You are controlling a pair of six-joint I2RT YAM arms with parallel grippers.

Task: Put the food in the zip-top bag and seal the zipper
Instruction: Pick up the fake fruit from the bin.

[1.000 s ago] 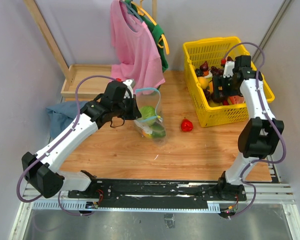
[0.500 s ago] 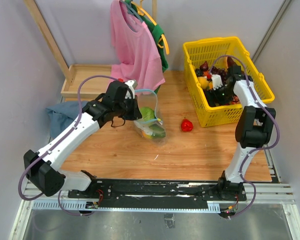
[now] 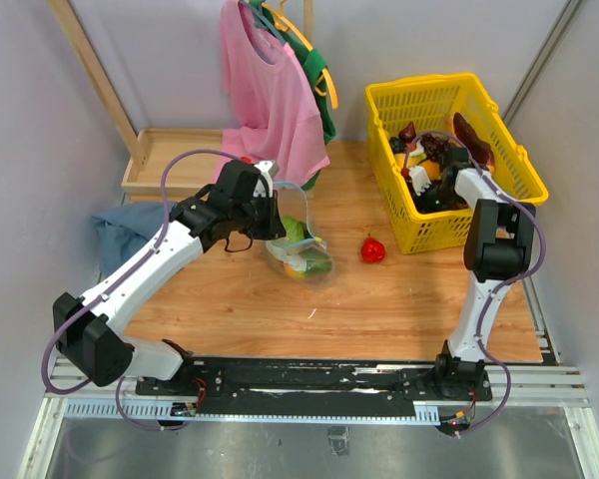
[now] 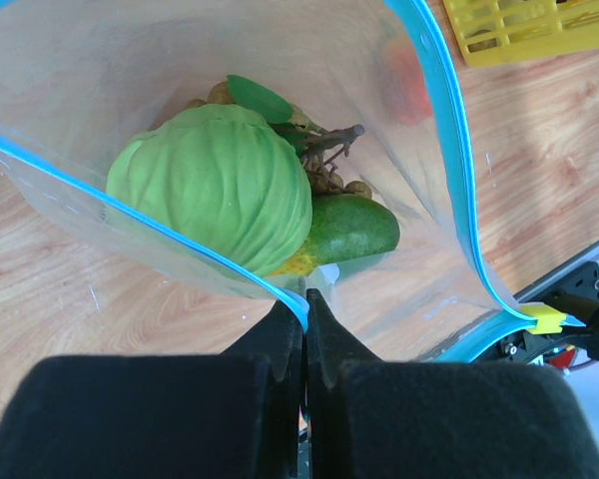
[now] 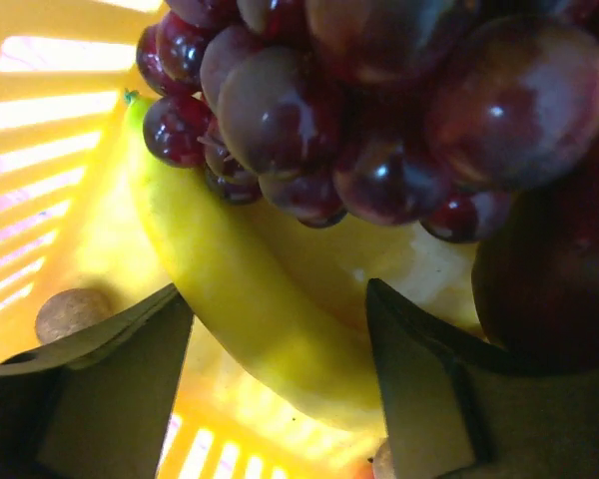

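1. Cloth point(image 3: 120, 232): blue, crumpled, well left of the bag point(image 3: 301, 244).
2. Left pincer point(image 4: 304, 302): at the bag's left rim, jaws together, clamped on the zipper point(image 4: 449, 150).
3. Bag: clear plastic, resting on the surface point(image 3: 399, 299). Its mouth is held open and the zipper is unsealed, with a yellow slider point(image 4: 546, 317) at one end.
4. Inside the bag: green ball point(image 4: 215, 190), a green fruit point(image 4: 357, 228) touching it, and tan berries point(image 4: 329, 175) behind both.
5. Red food point(image 3: 372, 249): on the surface near the bag's right side, outside it.
6. Basket point(image 3: 514, 195): yellow, well right of the bag.
7. Right pincer point(image 5: 275, 299): inside the basket, fingers apart on either side of a banana point(image 5: 220, 269), not gripping it. Grapes point(image 5: 359, 110) lie against the banana.
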